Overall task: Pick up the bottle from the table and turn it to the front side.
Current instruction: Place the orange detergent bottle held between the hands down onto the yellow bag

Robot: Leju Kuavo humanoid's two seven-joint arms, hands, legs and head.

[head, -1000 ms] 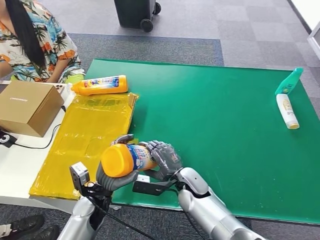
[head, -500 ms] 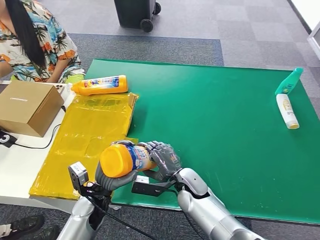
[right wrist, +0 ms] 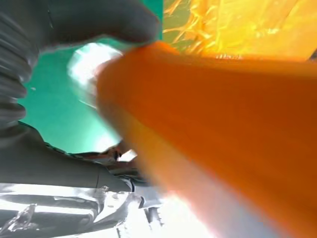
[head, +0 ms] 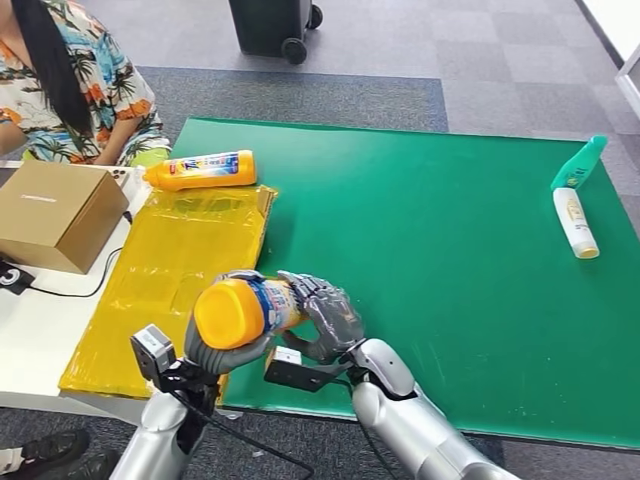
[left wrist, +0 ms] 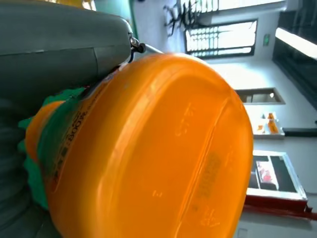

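Holding: both hands clasp one orange plastic bottle with a blue printed label (head: 245,311) above the near edge of the green counter (head: 453,260).
Left hand (head: 219,352): fingers wrapped under the bottle's base end.
Right hand (head: 328,318): fingers closed around its label end.
Bottle attitude: roughly horizontal, base toward the camera.
Beyond the left hand: yellow plastic sheet (head: 166,270), second orange bottle (head: 201,170) lying flat.

Orange bottle (head: 241,311), seemingly blue-labelled; green table (head: 453,270); yellow sheet (head: 173,270).
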